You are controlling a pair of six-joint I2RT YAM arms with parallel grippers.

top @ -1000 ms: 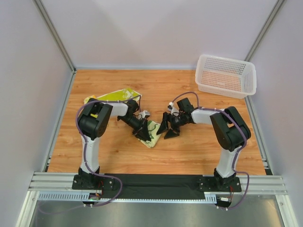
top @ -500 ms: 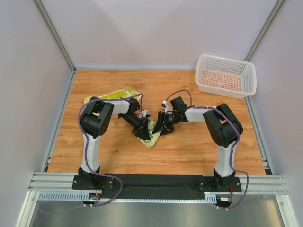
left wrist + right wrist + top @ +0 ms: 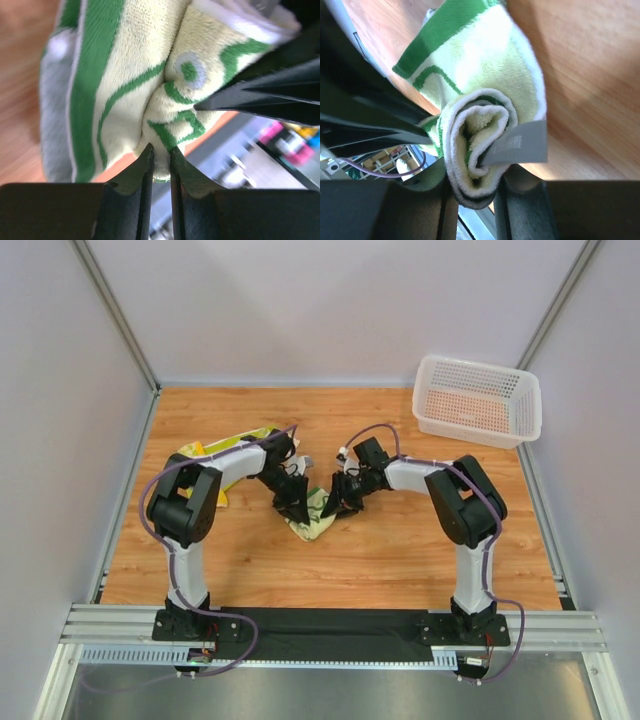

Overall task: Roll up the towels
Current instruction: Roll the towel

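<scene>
- Left hand [image 3: 161,152] pinched together on a fold of the towel [image 3: 125,75]; we judge it anchors the cloth.
- Right hand [image 3: 472,192] clamped around the rolled end, holding the coil tight.
- Towel sits mid-tabletop [image 3: 400,550], between the two hands.

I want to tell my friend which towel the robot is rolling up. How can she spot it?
Look at the middle of the wooden table, where both arms reach together. The rolled towel is pinched between the left gripper and the right gripper. It is a tight cream-and-green bundle, while the other towel lies spread out flat farther back on the left.
</scene>
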